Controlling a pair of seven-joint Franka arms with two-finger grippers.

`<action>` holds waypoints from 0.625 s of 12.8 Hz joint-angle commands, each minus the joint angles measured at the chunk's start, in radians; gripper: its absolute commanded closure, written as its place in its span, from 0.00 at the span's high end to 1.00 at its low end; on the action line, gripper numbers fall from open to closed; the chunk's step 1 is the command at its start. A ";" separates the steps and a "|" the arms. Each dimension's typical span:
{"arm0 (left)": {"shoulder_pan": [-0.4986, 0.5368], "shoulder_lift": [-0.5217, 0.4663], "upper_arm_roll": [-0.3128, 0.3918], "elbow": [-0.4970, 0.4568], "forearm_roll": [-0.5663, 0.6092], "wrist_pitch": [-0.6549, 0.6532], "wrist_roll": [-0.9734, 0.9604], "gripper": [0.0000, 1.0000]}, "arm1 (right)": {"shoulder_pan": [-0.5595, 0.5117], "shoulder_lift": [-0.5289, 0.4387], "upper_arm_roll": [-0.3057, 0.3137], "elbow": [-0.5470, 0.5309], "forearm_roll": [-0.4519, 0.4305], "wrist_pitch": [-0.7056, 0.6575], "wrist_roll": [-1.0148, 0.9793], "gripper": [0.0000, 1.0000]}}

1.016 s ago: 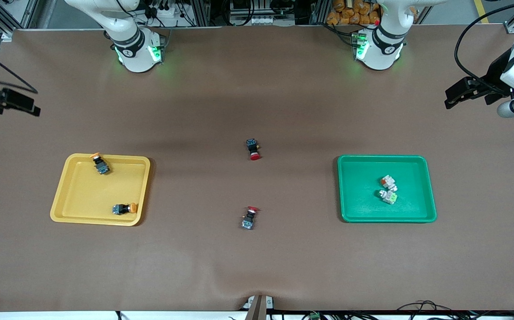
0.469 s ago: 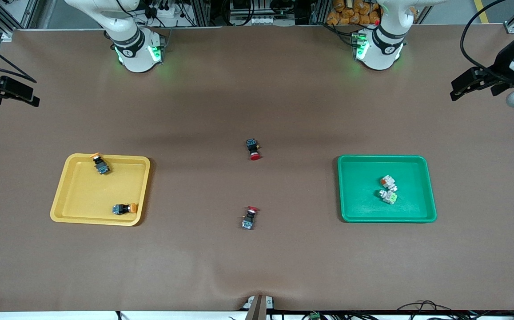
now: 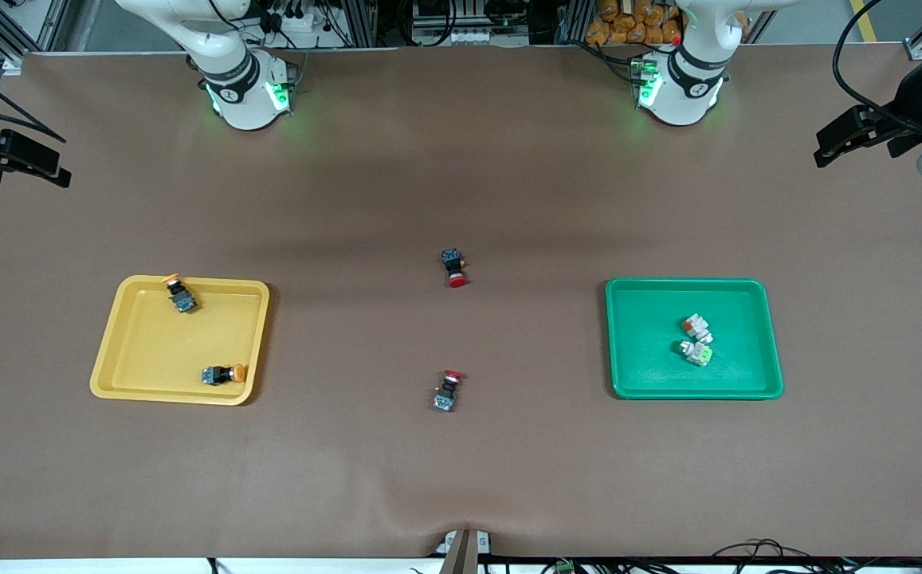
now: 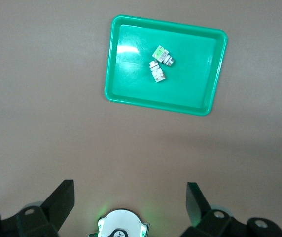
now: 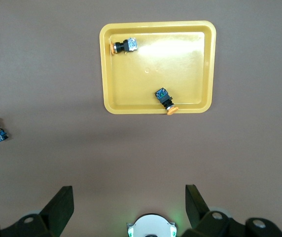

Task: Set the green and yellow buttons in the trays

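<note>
The right gripper (image 5: pixel 127 200) is hanging wide open and empty over the right arm's end of the table. Both yellow buttons (image 3: pixel 223 374) are lying in the yellow tray (image 3: pixel 150 395). Two red-capped switches (image 3: pixel 453 268) are lying mid-table. Both green buttons (image 3: pixel 696 351) are resting in the green tray (image 3: pixel 644 375). The left gripper (image 4: pixel 130 197) is hanging open and empty over the left arm's end. Risk: any further pick would be wrongly taking a red-capped switch.

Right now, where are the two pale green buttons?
In the front view, both pale green buttons lie touching inside the green tray, toward the left arm's end of the table, in the half of the tray away from the red-capped switches.
</note>
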 commanded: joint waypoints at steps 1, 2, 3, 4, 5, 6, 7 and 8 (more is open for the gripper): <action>0.007 -0.047 0.002 -0.040 0.015 0.032 0.001 1.00 | 0.014 -0.013 0.001 0.036 0.000 -0.004 -0.010 1.00; 0.010 -0.041 0.010 -0.018 0.011 0.028 0.030 1.00 | 0.034 -0.013 0.001 0.036 -0.003 -0.002 -0.007 1.00; 0.009 -0.027 0.024 -0.009 0.012 0.028 0.065 1.00 | 0.045 -0.013 -0.002 0.036 -0.008 -0.004 -0.006 1.00; 0.007 -0.016 0.025 0.006 0.014 0.028 0.076 1.00 | 0.045 -0.013 -0.003 0.036 -0.002 -0.002 -0.006 1.00; 0.009 -0.008 0.025 0.020 0.014 0.025 0.078 1.00 | 0.045 -0.013 -0.001 0.040 0.000 -0.002 -0.006 1.00; 0.007 -0.007 0.025 0.025 0.015 0.022 0.076 1.00 | 0.046 -0.013 0.001 0.040 0.000 -0.001 -0.006 1.00; 0.006 -0.007 0.025 0.026 0.015 0.020 0.075 1.00 | 0.051 -0.014 0.002 0.036 -0.003 0.011 -0.003 1.00; 0.006 -0.007 0.025 0.028 0.015 0.011 0.075 1.00 | 0.049 -0.013 -0.001 0.033 -0.004 0.010 -0.003 1.00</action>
